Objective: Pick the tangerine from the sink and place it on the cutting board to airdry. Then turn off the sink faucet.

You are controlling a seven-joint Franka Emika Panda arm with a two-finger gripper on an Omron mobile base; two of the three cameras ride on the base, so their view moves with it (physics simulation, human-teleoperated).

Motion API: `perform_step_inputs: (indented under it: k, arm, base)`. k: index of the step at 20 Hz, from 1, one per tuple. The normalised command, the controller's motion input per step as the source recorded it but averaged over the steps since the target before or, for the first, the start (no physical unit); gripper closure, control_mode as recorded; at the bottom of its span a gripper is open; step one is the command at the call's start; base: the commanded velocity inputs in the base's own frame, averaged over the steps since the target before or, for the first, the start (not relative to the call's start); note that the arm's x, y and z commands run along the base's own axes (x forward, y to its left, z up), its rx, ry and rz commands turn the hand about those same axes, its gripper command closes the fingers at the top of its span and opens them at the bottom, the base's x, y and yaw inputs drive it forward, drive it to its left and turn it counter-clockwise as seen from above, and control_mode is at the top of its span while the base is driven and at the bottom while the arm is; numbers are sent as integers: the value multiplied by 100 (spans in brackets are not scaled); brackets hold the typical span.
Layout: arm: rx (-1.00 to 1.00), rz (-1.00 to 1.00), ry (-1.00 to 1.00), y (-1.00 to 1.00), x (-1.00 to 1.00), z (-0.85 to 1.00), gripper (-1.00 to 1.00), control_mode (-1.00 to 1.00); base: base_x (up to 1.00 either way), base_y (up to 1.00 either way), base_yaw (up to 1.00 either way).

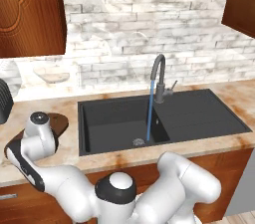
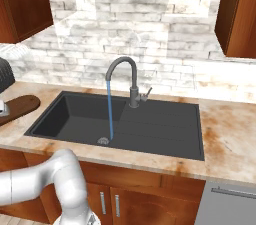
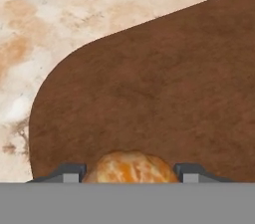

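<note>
Over the cutting board (image 3: 149, 93): placing step in hand, tangerine (image 3: 130, 167) clamped between the jaws of the gripper (image 3: 130, 172).
Next move, by judgement: release onto the board, then reach the faucet (image 1: 158, 76), which runs into the sink (image 1: 119, 123).

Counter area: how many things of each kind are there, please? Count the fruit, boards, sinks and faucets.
Fruit: 1, the tangerine, between the fingers above the board
Boards: 1, the cutting board
Sinks: 1, the sink
Faucets: 1, the faucet, water running
Total: 4
</note>
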Motion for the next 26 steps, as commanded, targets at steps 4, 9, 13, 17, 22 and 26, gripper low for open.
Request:
perform_step_inputs:
  k: [4,9,13,17,22,26]
  arm:
    - [0,0,0,18,22,-16,100,-100]
    - [-1,0,0,22,12,-19,-100,-100]
    - [-3,-2,0,0,-8,-15,-100,-100]
    - [-1,-3,0,-13,-7,-2,-100,-100]
    - [0,-1,0,-11,0,14,-100,-100]
    - [0,0,-3,-11,-2,59,-100,-100]
  base:
    - [0,0,0]
    - [0,0,0]
    - [0,0,0]
    - [0,0,0]
    - [0,0,0]
    - [0,0,0]
